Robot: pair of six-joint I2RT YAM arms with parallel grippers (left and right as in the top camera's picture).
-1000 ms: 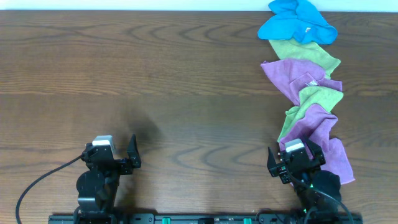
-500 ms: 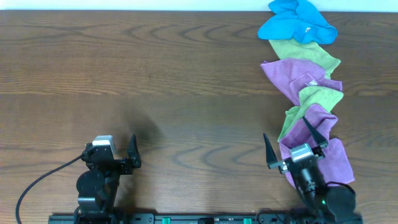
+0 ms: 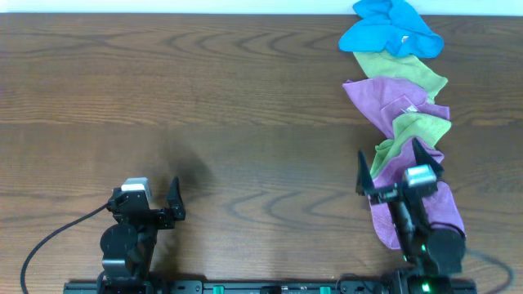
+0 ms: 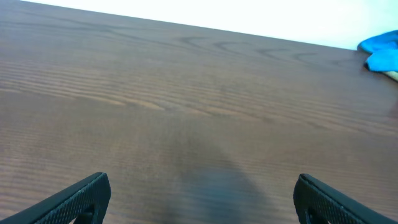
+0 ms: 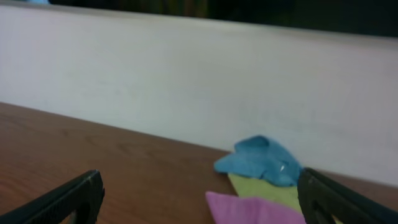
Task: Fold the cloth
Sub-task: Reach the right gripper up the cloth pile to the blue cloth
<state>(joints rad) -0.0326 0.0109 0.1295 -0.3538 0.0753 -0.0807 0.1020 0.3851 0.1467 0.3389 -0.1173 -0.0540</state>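
The crumpled sky-blue microfibre cloth is cut by the left wrist view's right edge, and farthest along the row from it a rumpled purple cloth lies partly hidden under the right arm.

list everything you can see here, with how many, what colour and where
blue cloth: one, sky blue, crumpled at the table's far right edge
green cloths: apparently two, lime green, in the row nearer than the blue one
purple cloths: apparently two, purple, alternating with the green ones
table: one, dark brown wood
cables: two, black, one near left and one at the right arm
left gripper: one, black, fingers open, over bare table
right gripper: one, black, fingers open, above the nearest cloths
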